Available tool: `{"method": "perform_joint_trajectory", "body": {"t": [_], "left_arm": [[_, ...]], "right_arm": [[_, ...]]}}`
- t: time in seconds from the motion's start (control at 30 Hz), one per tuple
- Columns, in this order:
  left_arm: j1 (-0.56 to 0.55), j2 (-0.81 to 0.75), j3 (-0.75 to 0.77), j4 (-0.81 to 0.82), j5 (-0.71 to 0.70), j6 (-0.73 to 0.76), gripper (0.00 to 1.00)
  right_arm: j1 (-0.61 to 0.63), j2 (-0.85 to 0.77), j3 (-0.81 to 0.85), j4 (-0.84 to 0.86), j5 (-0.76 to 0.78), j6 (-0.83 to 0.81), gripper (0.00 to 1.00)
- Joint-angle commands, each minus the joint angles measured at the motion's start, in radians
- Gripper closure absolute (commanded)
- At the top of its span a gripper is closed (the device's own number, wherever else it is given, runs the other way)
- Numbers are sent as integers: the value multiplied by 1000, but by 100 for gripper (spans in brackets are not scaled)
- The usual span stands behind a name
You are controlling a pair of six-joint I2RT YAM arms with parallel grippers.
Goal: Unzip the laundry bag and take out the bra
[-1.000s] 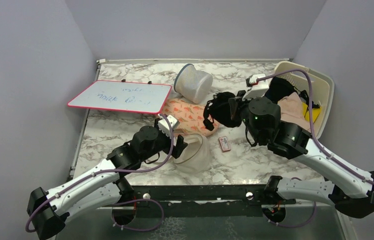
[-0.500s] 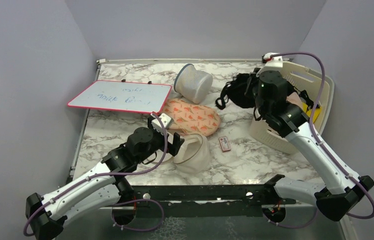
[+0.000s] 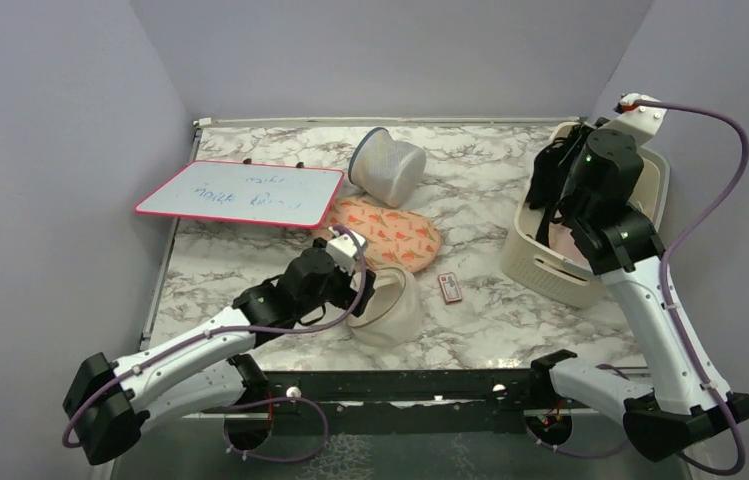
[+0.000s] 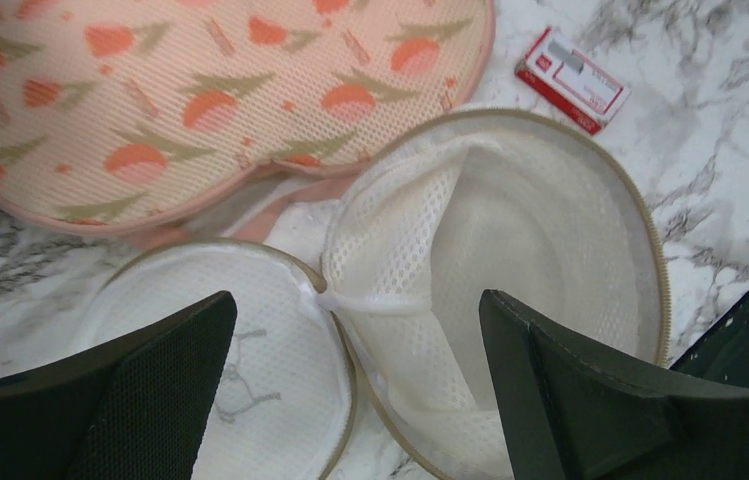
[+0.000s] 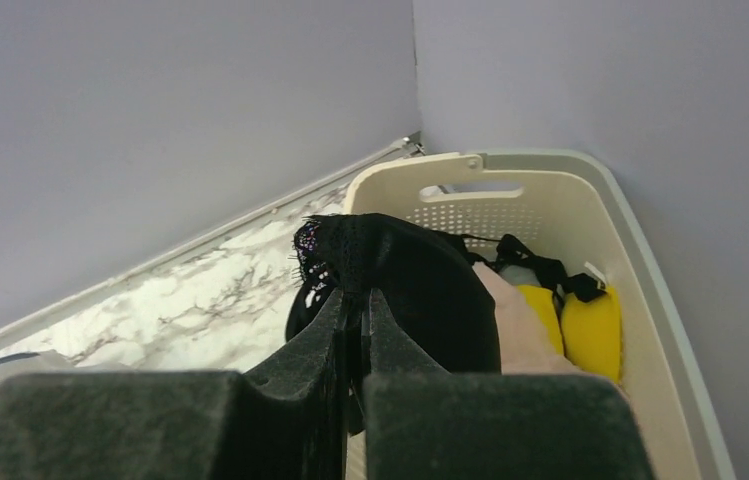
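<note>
- Right gripper [image 5: 355,305]: fingers pressed together on a fold of the bra [image 5: 420,280]. The black fabric bunches just ahead of the tips and hangs below them.
- Change: a second ago this gripper carried the bra over the table, left of the basket. Half a second ago it had risen to the left edge of the basket [image 5: 550,170]. It is now high above the basket, with yellow and pink clothes underneath.
- Left gripper [image 4: 360,340]: spread wide, holding nothing, hovering directly over the bag [image 4: 510,230]. It has barely shifted over that second.
- Bag: lies unzipped beneath the left fingers, flap folded back and white mesh interior exposed. No black fabric is seen inside.
- Pouch [image 4: 200,100]: peach-printed, lies just beyond the bag.
- Judgement: unzipping and removal appear complete, and the bra is well clear of the bag. Only a release into the basket seems outstanding, if one is intended.
</note>
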Motion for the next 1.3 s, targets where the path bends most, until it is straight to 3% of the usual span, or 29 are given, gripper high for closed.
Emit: {"method": "perform_joint_trajectory", "body": {"t": [0.0, 0.1, 0.17, 0.3, 0.4, 0.43, 0.47, 0.73, 0.97, 1.27], "left_arm": [[-8, 146, 41, -18, 147, -10, 13], [-19, 263, 61, -48, 142, -36, 13], [-21, 308, 73, -73, 120, -40, 23], [-23, 295, 94, -99, 85, -23, 63], [-22, 209, 68, -34, 146, 9, 83], [-23, 175, 60, -16, 161, 17, 96], [-24, 142, 51, 3, 171, 21, 100], [-52, -112, -59, 165, 199, 66, 100], [-60, -236, -129, 259, 220, 107, 100], [-62, -298, -142, 194, 91, 146, 100]], "right_arm": [[-6, -37, -31, 37, 59, -56, 99], [-8, -79, -56, 24, 56, -54, 99], [-8, -97, -61, 19, 80, -71, 99], [-7, -148, -90, 33, 61, -104, 99], [-7, -190, -130, 47, 16, -106, 99], [-7, -199, -142, 47, 4, -103, 99], [-7, -203, -149, 38, -1, -95, 99], [-7, -184, -191, 18, 34, -91, 99], [-7, -140, -176, 4, 137, -47, 99], [-7, -122, -271, 89, 258, -5, 99]]}}
